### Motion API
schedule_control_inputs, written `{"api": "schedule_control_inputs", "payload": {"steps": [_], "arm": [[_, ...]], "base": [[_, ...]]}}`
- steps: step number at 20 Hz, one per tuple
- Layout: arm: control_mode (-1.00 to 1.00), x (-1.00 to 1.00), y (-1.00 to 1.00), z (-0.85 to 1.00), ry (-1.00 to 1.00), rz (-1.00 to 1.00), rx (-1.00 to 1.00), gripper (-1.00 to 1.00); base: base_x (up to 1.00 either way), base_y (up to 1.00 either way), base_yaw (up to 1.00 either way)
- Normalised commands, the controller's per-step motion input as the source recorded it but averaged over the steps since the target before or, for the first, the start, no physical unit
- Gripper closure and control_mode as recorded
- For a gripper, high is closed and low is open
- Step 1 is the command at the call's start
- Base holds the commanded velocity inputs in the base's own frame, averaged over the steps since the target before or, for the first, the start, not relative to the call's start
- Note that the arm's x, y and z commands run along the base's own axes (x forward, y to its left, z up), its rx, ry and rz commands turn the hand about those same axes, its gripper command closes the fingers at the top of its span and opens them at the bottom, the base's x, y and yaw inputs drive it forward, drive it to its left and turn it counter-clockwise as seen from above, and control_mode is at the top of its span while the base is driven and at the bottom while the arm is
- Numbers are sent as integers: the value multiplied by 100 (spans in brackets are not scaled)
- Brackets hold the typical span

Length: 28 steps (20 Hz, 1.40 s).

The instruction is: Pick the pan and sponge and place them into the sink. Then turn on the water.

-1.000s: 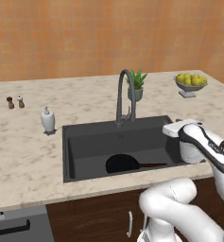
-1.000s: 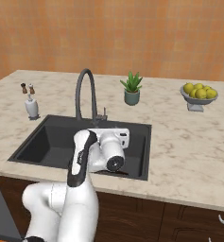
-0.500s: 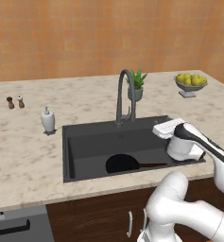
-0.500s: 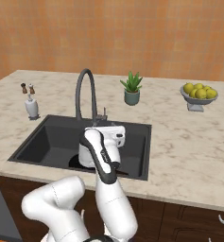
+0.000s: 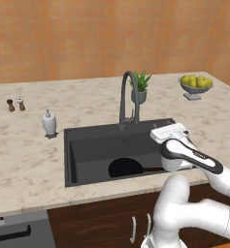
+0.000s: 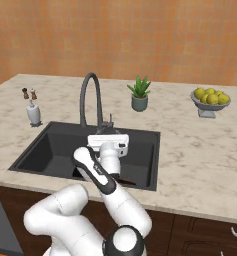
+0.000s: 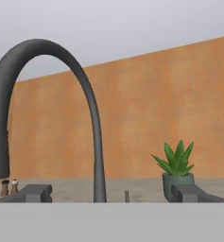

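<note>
The pan [image 5: 125,168] lies flat on the floor of the dark grey sink [image 5: 87,140], with its thin handle [image 5: 152,169] pointing right. My gripper [image 5: 170,130] hovers over the right half of the sink [image 6: 45,145], level with the counter and facing the back wall. Its jaws stand open and hold nothing. In the hand view the gripper [image 7: 111,194] frames the base of the gooseneck faucet [image 7: 92,127], and the small lever [image 7: 126,196] sits just right of the stem. The faucet [image 5: 126,97] rises behind the basin, a short way beyond the gripper [image 6: 108,141]. The sponge is out of view.
A white soap dispenser [image 5: 49,123] stands left of the sink, with two shakers [image 5: 15,104] further back. A potted plant [image 5: 141,87] sits behind the faucet to its right. Far right on the counter is a bowl of yellow fruit [image 5: 196,85].
The hand has swung left from the sink's right rim to over the basin, closer to the faucet. The elbow has stayed about level. The jaws stayed open.
</note>
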Motion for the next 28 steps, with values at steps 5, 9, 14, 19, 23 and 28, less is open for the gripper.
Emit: {"api": "schedule_control_inputs", "payload": {"steps": [5, 9, 14, 19, 23, 28], "arm": [[-100, 24, 1, -4, 2, 0, 0, -100], [-100, 26, 10, -8, 1, 0, 0, -100], [-100, 21, 15, 0, 2, 0, 0, -100], [-100, 13, 19, 0, 2, 0, -1, -100], [-100, 18, 33, -10, 2, -2, -2, -100], [-100, 21, 26, 0, 0, -5, -1, -100]], "base": [[0, 0, 0], [0, 0, 0], [0, 0, 0], [0, 0, 0], [0, 0, 0], [0, 0, 0]]}}
